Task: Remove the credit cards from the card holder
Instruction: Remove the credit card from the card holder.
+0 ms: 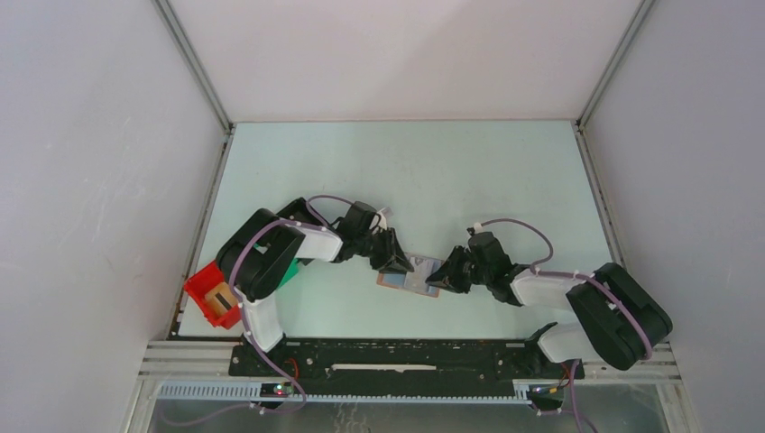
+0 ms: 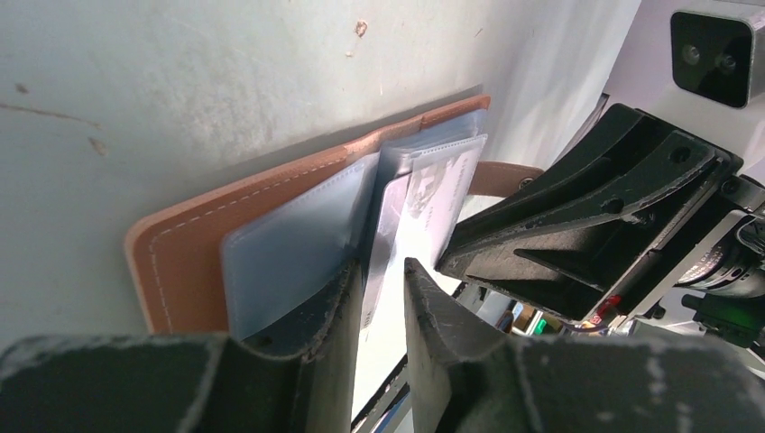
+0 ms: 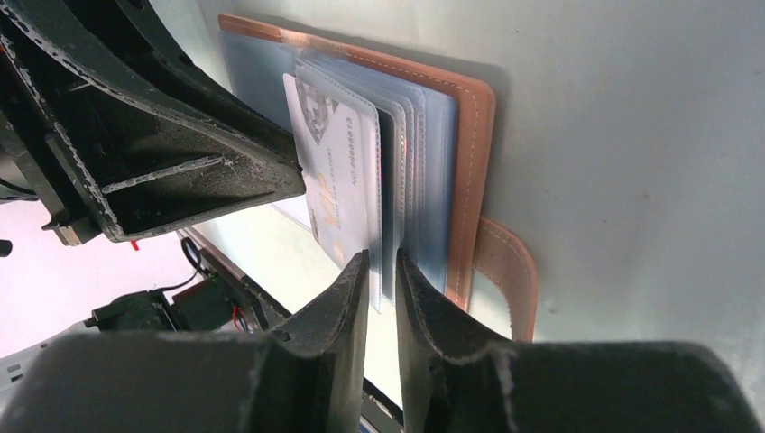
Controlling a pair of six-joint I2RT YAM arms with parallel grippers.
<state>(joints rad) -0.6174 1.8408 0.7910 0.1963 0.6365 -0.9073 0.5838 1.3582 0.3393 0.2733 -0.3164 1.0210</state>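
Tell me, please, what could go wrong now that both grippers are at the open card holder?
1. The right gripper straddles the edge of stacked clear sleeves in the card holder, beside the white printed card; it may pinch a sleeve, not a card.
2. The left gripper sits at the opposite sleeve edge; opposing pulls could drag the holder across the table or tear a sleeve.
3. The two grippers are very close together and might collide.

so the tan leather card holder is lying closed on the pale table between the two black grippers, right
Not closed: the tan leather card holder lies open on the pale table between the left gripper and right gripper, its clear sleeves fanned. The right wrist view shows it.
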